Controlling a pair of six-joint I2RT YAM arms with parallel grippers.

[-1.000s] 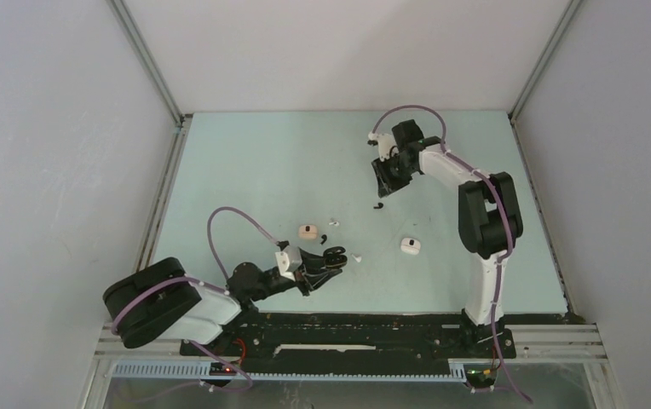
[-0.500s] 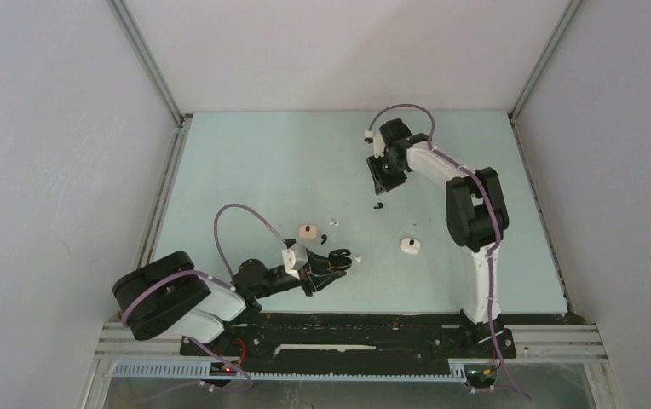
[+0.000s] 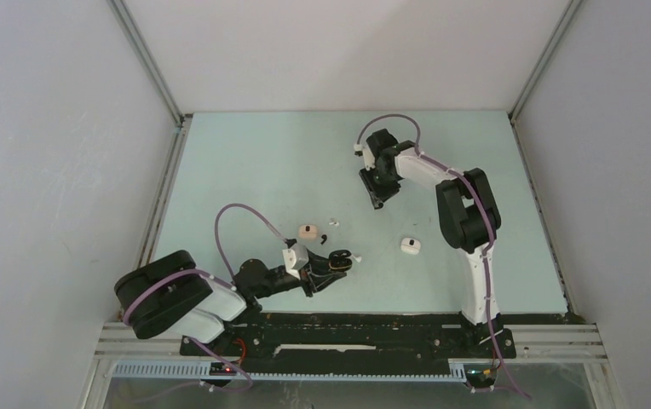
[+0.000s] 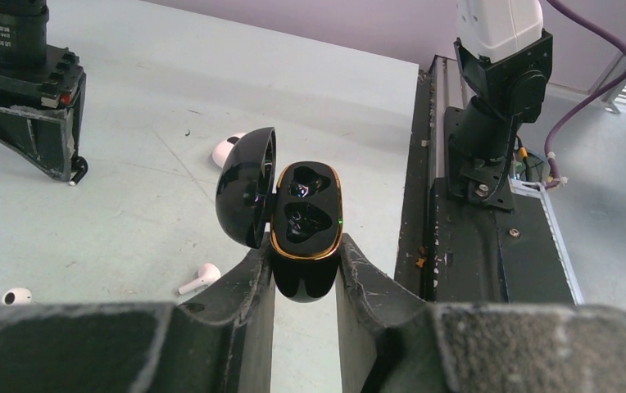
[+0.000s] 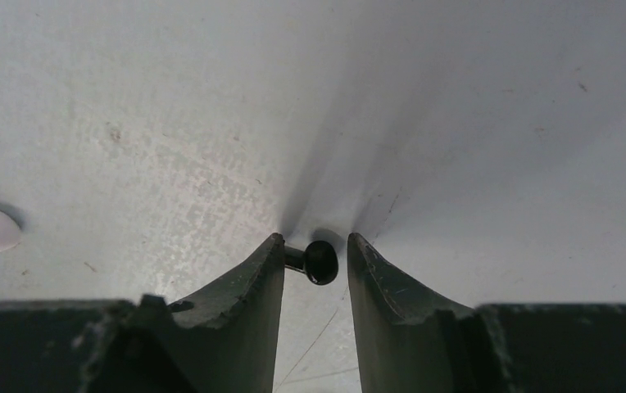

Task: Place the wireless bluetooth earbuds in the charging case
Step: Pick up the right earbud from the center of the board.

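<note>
Left gripper (image 4: 306, 255) pinches the glossy black, gold-rimmed charging case (image 4: 308, 214), lid open. Right gripper (image 5: 315, 246) stands narrowly spread astride a tiny black plastic earbud (image 5: 320, 262) on the pale table (image 5: 457, 123). My worry: the bud is tiny, so closing may flick it away.

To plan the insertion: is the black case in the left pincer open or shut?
Open. The black case, held by the left pincer, has its lid swung aside; both wells show.

Even bright light; soft shadows; wrist views' near foreground blurred.
</note>
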